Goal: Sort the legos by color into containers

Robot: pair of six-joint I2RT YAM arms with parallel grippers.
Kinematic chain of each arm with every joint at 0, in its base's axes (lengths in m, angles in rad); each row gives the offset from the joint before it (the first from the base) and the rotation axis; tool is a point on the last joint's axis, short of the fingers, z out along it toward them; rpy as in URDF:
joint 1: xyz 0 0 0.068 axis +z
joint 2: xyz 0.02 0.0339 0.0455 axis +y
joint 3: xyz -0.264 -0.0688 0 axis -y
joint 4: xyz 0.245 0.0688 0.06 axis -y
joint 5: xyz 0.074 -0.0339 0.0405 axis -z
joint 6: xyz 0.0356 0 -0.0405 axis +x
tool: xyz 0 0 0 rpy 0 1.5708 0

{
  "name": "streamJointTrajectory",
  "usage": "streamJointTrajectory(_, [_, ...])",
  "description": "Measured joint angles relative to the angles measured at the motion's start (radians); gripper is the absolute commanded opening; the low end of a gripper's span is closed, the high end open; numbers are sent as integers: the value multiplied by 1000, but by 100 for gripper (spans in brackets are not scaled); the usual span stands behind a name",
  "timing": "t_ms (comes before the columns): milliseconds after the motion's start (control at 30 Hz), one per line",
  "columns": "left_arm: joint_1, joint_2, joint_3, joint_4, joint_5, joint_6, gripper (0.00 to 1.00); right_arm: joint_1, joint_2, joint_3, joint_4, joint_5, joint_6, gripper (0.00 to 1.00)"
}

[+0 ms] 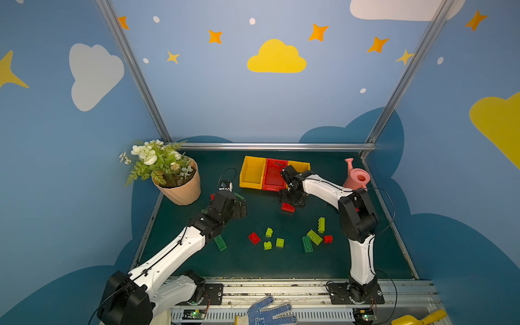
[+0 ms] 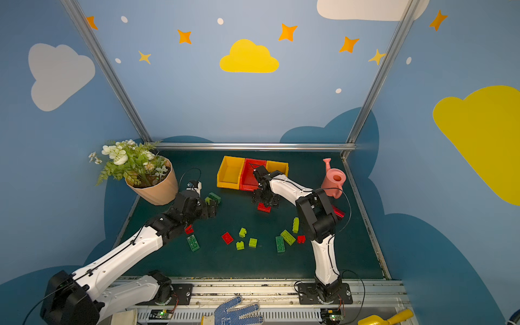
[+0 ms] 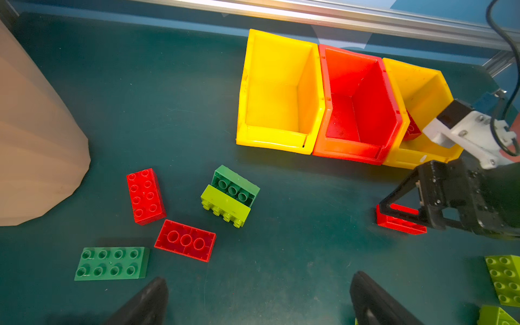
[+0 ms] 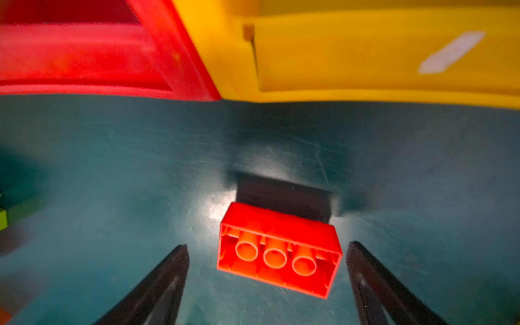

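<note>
1. Barely begun. The containers (image 1: 251,184) sit far-middle on the bench (image 1: 253,264). The left yellow bin (image 3: 278,62) and red bin (image 3: 349,149) look empty. One binned red brick (image 3: 411,130) lies in the right yellow bin (image 3: 416,76).
2. The other legos (image 1: 279,242) lie loose, well over a dozen: a cluster at left near the flowerpot (image 1: 180,191), and a scatter near-middle.
3. Right pincer (image 4: 267,246): fingers apart, straddling a tipped red brick (image 4: 280,253) just near of the bins, not clamped.
4. Left pincer (image 3: 259,278): wide apart, empty, above the left cluster.
5. Hidden: the right arm (image 1: 323,188) covers most of the right yellow bin, so I cannot tell whether it holds more. The right wrist view is blurred.
</note>
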Motion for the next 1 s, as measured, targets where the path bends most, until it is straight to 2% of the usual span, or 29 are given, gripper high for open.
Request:
streamJointTrajectory(100, [12,9,0,1,16,5,100,3,19,7,-9,8,10,82])
streamJointTrajectory(200, [24,20,1,4,29,11,100,3,37,7,-21,14,17,74])
streamJointTrajectory(400, [49,57,22,5,64,28,100,5,46,8,-40,17,31,46])
streamJointTrajectory(467, [54,69,33,5,72,34,100,6,46,10,-45,17,32,42])
streamJointTrajectory(633, [61,114,82,6,98,60,100,7,42,37,-95,19,18,40])
streamJointTrajectory(833, [62,180,164,23,133,91,100,-11,27,224,-169,58,-44,40])
streamJointTrajectory(1000, [62,209,213,41,167,112,100,-83,28,381,-179,67,-108,40])
